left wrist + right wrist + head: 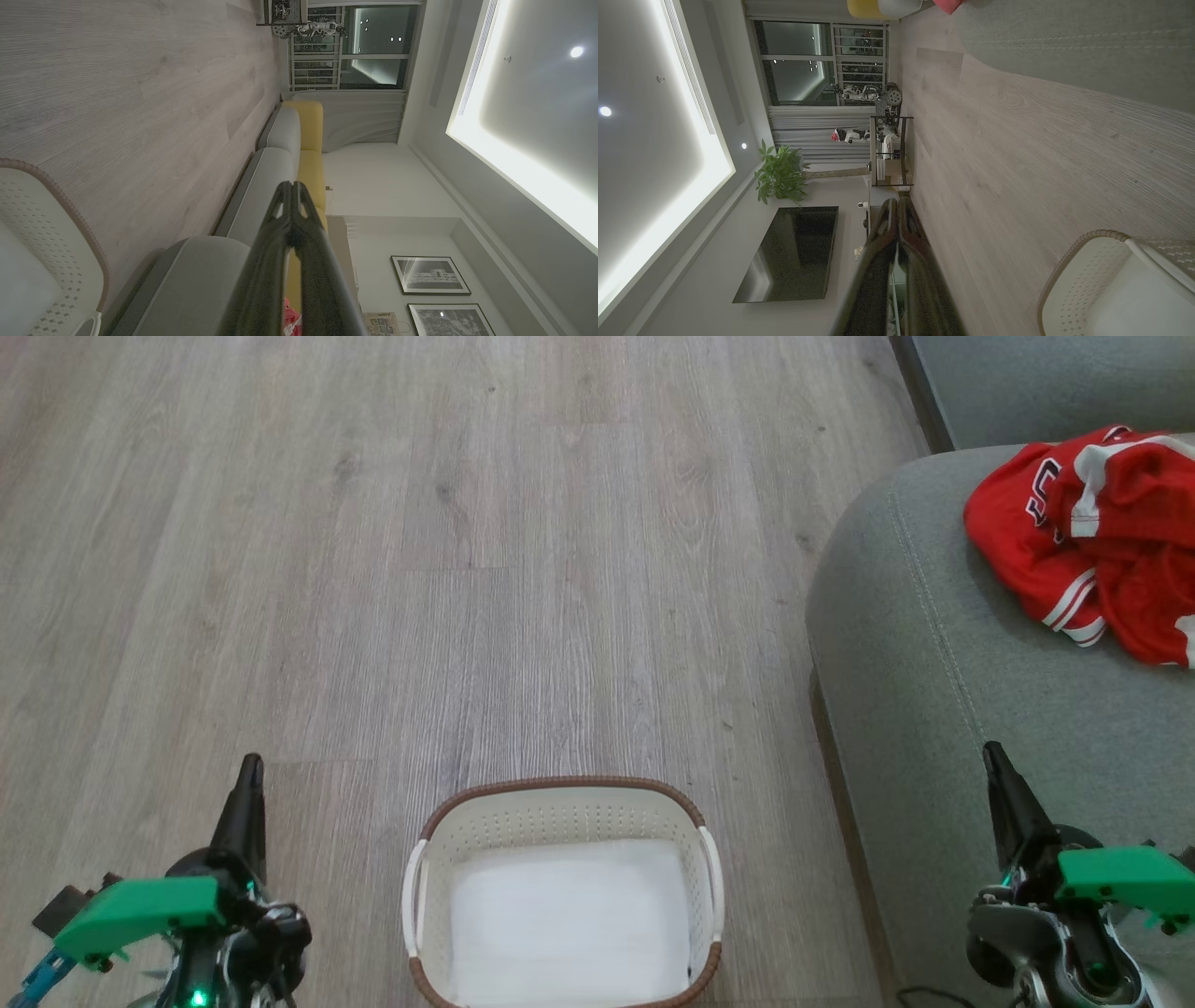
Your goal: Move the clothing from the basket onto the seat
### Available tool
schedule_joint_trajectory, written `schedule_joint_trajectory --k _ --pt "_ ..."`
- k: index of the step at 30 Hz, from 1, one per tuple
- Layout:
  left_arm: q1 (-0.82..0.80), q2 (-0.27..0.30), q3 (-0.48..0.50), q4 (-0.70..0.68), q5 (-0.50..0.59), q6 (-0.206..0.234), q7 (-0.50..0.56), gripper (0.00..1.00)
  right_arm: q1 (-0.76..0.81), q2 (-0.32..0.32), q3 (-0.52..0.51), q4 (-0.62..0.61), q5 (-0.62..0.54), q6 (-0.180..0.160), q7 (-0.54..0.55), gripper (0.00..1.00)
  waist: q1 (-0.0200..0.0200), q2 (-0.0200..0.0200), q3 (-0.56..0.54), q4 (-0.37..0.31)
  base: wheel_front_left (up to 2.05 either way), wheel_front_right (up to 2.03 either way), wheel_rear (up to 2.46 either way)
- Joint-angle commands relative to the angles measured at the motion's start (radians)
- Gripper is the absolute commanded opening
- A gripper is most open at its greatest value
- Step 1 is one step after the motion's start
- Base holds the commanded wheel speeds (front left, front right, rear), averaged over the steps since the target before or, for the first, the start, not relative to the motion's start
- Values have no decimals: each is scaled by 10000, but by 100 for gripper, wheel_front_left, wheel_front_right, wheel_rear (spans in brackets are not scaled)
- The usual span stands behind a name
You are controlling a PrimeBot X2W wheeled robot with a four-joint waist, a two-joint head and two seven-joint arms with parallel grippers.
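Pale grey wood-plank floor (373, 569) spreads wide. In the right wrist view a dark window (794, 60) sits at eleven o'clock, a leafy plant (780, 175) at nine, a black screen (794, 254) at eight. In the left wrist view two framed pictures (430, 275) hang at four o'clock, a glowing ceiling recess (514, 163) at three.

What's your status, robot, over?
Left pincer, right pincer shut, empty. Red jerseys heaped on sofa seat. Basket empty. Nothing in the way.
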Motion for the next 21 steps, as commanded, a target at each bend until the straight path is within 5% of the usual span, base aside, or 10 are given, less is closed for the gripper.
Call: schedule_joint_trajectory --k 1,21 --pt "-483 83 362 -358 -25 -65 80 0 -550 -24 177 -391 59 -2 57 0 0 -1 0 0 0 0 0" --pt "-482 83 361 -359 -25 -65 79 0 -550 -24 177 -391 60 -2 57 0 0 -1 0 0 0 0 0"
